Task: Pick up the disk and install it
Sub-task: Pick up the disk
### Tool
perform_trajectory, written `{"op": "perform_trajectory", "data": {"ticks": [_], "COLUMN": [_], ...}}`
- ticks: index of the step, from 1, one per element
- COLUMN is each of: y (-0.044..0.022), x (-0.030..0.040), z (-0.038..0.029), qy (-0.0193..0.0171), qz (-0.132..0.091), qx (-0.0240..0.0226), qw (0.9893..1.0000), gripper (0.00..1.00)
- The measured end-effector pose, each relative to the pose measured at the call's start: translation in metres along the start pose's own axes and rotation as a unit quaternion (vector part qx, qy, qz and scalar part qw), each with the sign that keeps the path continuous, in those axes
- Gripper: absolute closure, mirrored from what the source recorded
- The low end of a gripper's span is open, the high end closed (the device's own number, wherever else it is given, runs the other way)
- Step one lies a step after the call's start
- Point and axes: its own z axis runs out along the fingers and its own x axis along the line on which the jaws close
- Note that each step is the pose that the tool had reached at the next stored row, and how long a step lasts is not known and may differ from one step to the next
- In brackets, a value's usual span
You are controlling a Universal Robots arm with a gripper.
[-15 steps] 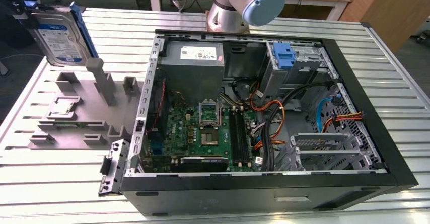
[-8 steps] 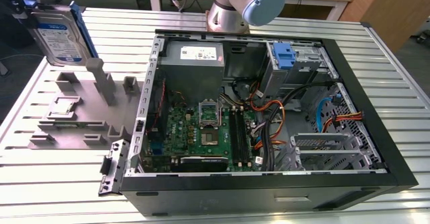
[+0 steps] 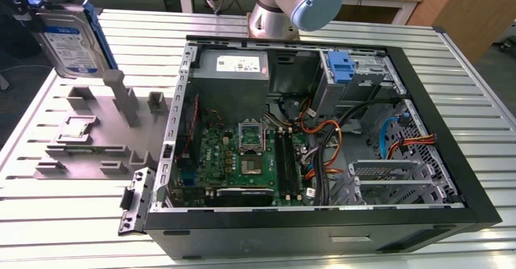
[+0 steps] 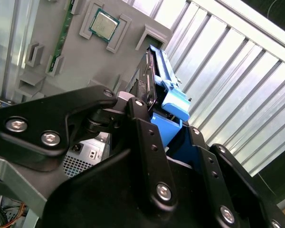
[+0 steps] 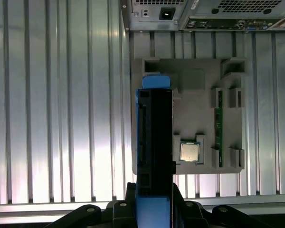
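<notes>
The black two-fingered gripper (image 5: 154, 202) is clamped on the disk (image 3: 69, 39), a flat silver-grey metal hard drive with a white-and-blue label and blue plastic carrier rails. The fingers (image 4: 141, 124) press its two broad faces, and the drive hangs on edge from them, raised off the ribbed aluminium table (image 3: 48, 220).

Directly below the gripper lies a grey moulded fixture plate (image 5: 190, 76) with raised slots and posts. The held drive hangs over one edge of this plate, apart from it. A square silver processor chip (image 5: 189, 152) sits in a pocket of the plate just beside the drive's line. A thin green memory stick (image 5: 218, 128) stands in a slot further out.

Off to the exterior view's right of the gripper, well apart, is the open black computer case (image 3: 451, 160). Inside it are a green motherboard (image 3: 241, 160), a grey power-supply box (image 3: 234, 69) and an upright blue plastic bracket (image 3: 342, 69)
</notes>
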Motion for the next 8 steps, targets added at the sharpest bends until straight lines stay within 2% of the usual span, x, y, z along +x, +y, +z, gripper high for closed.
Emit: {"op": "perform_trajectory", "data": {"ticks": [8], "y": [0.0000], "x": [-0.0001], "z": [-0.0038], "qy": [0.0008], "qz": [0.000], "qx": [0.0000], "qw": [1.0000], "gripper": [0.63]}}
